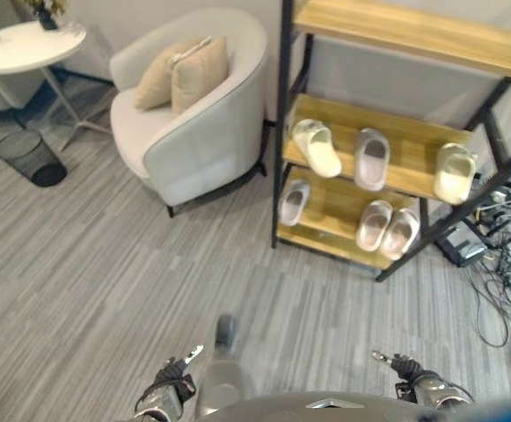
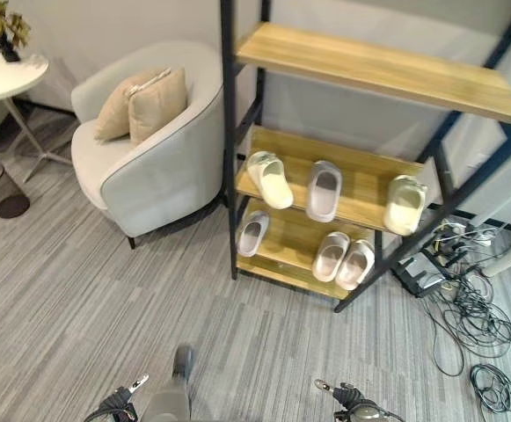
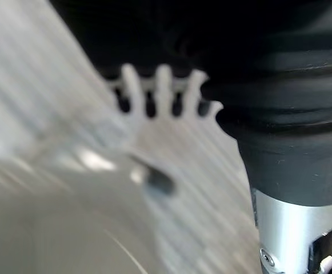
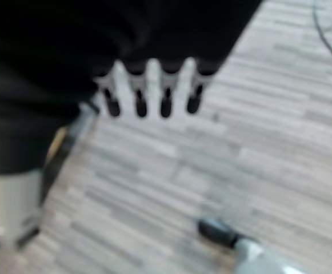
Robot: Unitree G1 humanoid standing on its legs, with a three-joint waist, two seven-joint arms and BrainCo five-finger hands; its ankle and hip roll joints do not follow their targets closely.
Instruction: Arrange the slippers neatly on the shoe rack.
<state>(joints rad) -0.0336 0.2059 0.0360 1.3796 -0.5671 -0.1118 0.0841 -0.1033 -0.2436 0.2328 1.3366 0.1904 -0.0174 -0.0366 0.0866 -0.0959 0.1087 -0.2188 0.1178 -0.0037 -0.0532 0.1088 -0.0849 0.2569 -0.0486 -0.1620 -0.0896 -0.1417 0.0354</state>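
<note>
The shoe rack [image 1: 283, 132] has a black frame and wooden shelves. On its middle shelf lie a cream slipper [image 1: 317, 147], a grey slipper [image 1: 372, 158] and, at the right end, another cream slipper [image 1: 455, 173]. The lower shelf holds a single grey slipper [image 1: 295, 202] at the left and a pair of pale slippers [image 1: 387, 229] side by side. My left hand [image 1: 169, 389] and right hand [image 1: 416, 380] hang in the air well above the floor, well short of the rack. In the wrist views the left fingers [image 3: 163, 85] and right fingers [image 4: 167, 88] are straight and hold nothing.
A light armchair [image 1: 193, 132] with two beige cushions [image 1: 185, 72] stands left of the rack. A white round table [image 1: 22, 44] and a black mesh bin [image 1: 29, 156] are at the far left. Loose cables [image 1: 510, 272] lie on the floor right of the rack.
</note>
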